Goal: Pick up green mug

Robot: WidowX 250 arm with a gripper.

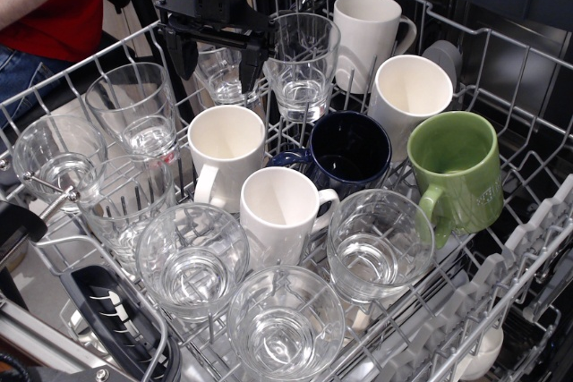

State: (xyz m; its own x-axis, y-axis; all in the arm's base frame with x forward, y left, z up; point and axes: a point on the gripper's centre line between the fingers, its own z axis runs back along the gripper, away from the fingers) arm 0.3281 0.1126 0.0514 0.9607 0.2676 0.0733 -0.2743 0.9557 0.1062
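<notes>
The approach step is judged to be in hand: the gripper (218,54) is held wide and empty above the glasses at the back left of the dish rack (528,248). The green mug (457,174) is seated at the rack's right side, empty, well apart. A rightward travel and descent are called for next.

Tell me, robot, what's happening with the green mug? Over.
Pincer open, empty, above the back glasses. Green mug upright in rack, right side, untouched. Navy mug and white mug crowd it.
</notes>
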